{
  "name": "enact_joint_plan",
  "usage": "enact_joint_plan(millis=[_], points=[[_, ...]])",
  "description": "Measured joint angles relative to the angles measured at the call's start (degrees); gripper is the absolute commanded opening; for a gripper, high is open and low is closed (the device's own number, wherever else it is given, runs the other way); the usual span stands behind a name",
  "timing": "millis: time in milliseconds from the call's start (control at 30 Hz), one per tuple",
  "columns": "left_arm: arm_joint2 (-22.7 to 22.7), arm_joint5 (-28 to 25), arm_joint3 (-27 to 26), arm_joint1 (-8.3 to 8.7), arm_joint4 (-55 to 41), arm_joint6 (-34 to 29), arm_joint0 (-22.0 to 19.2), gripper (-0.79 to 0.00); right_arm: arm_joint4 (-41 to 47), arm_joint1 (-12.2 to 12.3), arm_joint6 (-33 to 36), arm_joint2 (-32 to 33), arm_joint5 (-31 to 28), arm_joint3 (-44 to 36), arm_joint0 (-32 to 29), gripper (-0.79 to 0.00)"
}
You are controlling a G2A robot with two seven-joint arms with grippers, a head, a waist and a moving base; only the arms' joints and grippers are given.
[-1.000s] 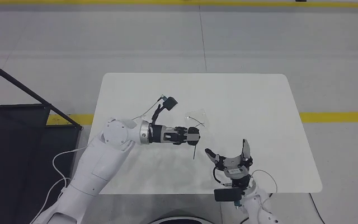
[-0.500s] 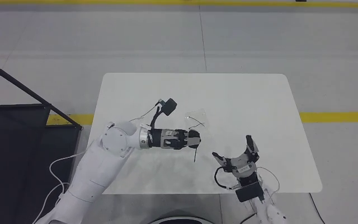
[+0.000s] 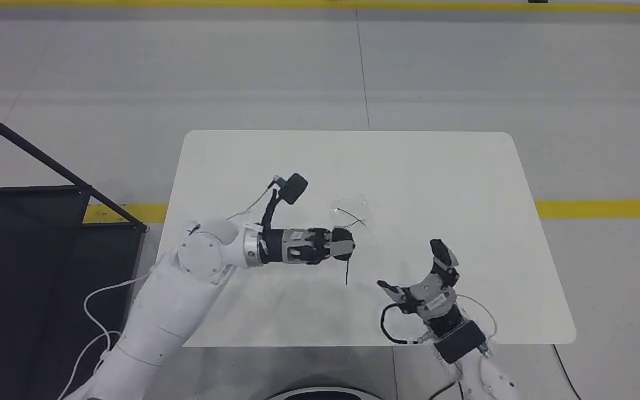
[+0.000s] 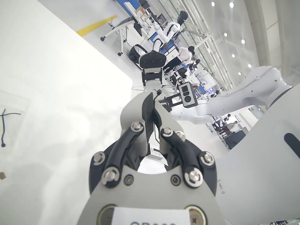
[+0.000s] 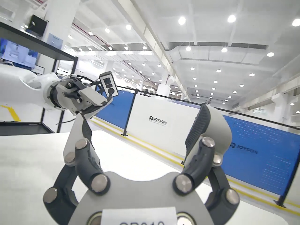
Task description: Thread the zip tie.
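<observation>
A thin black zip tie (image 3: pixel 347 270) hangs from my left gripper (image 3: pixel 346 243), which is shut on its upper end above the middle of the white table (image 3: pixel 450 180). In the left wrist view the tie (image 4: pixel 154 127) runs as a narrow strip between the closed pads of that gripper (image 4: pixel 152 101). My right gripper (image 3: pixel 410 266) stands open near the table's front edge, to the right of the hanging tie and apart from it. The right wrist view shows its own fingers (image 5: pixel 79 127) spread wide with nothing between them, and the left gripper (image 5: pixel 79 108) farther off.
A few spare black zip ties (image 3: pixel 350 213) lie on a clear plastic bag just behind the left gripper; they also appear as the loose ties (image 4: pixel 3 127) in the left wrist view. A black rack (image 3: pixel 40 230) stands off the table's left side.
The right wrist has shifted to the right and turned, with its gripper still open. The left gripper has rolled slightly and keeps the zip tie at about the same spot.
</observation>
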Motion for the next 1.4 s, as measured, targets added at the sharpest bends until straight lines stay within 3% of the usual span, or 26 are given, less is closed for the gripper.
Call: enact_joint_plan(millis=[167, 400, 800, 1100, 1233, 1400], points=[[-3.17, 4.17, 0.12, 0.58, 0.34, 3.49, 0.57, -0.785, -4.28, 0.54, 10.91, 0.06, -5.04, -5.02, 1.07, 0.000], [-9.32, 8.70, 0.53, 1.67, -1.17, 8.10, 3.97, -0.785, -13.57, 0.63, 34.36, -2.87, -7.03, -13.10, 2.35, 0.000], [-10.02, 9.83, 0.48, 1.86, -1.54, 8.36, 4.92, -0.785, -14.15, 0.59, 35.34, -3.29, -6.90, -13.25, 2.48, 0.000], [-13.10, 15.95, -0.57, 2.62, 5.63, 14.03, 6.67, -0.785, -25.84, -1.57, 63.97, -13.65, -1.24, -11.53, 7.87, 0.000], [-14.58, 17.15, -1.34, 3.05, 8.08, 14.51, 7.76, -0.785, -27.89, -2.24, 70.14, -16.40, -1.52, -10.40, 9.81, 0.000], [-14.86, 18.03, -2.01, 3.25, 10.49, 14.63, 8.15, -0.785, -27.84, -2.22, 69.84, -16.32, -1.52, -10.44, 9.76, 0.000]])
